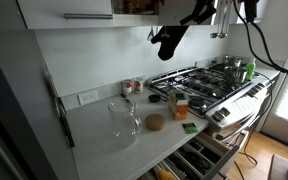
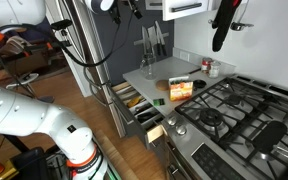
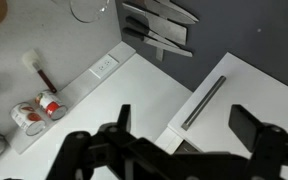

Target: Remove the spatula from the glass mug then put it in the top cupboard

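The glass mug (image 1: 125, 119) stands on the white counter, and its rim shows at the top edge of the wrist view (image 3: 89, 8). No spatula shows in the mug, but one lies on the counter in the wrist view. The top cupboard (image 1: 72, 11) is a white wall cabinet with a steel bar handle; its brownish inside shows beside the door. In the wrist view its door (image 3: 246, 85) lies right under me. My gripper (image 1: 168, 41) hangs high up next to the cupboard, far above the mug. It also shows in an exterior view (image 2: 222, 27). In the wrist view its jaws (image 3: 187, 118) are open and empty.
A round brown disc (image 1: 155, 122) lies beside the mug. Two red and white cans (image 3: 39, 110) stand by the wall. A gas stove (image 1: 209, 80) holds a pot. Low drawers (image 2: 134, 103) are pulled out. Knives (image 3: 159, 25) hang on a dark panel.
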`<state>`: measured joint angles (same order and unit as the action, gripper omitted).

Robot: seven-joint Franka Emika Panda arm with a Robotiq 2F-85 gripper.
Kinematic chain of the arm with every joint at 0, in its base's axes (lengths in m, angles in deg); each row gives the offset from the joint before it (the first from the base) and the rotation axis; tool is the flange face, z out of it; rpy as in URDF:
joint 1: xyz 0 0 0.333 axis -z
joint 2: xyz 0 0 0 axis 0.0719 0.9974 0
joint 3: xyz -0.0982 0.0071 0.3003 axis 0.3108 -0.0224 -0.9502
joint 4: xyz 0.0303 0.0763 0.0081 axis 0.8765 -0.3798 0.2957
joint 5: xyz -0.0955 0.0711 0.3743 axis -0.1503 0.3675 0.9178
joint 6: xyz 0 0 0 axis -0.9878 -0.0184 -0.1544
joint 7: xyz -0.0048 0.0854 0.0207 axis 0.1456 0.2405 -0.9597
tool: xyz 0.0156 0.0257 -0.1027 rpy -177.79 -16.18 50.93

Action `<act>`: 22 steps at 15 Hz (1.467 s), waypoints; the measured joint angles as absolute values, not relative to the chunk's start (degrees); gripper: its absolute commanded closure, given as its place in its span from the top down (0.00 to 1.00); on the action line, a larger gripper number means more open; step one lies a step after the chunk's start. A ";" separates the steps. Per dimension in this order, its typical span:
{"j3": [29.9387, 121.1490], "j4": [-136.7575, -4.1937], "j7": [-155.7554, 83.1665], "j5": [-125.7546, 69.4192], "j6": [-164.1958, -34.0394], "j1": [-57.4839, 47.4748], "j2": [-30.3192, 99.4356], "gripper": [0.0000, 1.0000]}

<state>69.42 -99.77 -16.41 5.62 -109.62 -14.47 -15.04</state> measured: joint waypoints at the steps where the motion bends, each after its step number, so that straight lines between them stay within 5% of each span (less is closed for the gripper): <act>1: 69.38 -101.93 -15.74 5.61 -108.60 -13.67 -17.23 1.00; 22: 78.02 -108.48 -27.65 1.53 -93.74 -3.93 -34.48 1.00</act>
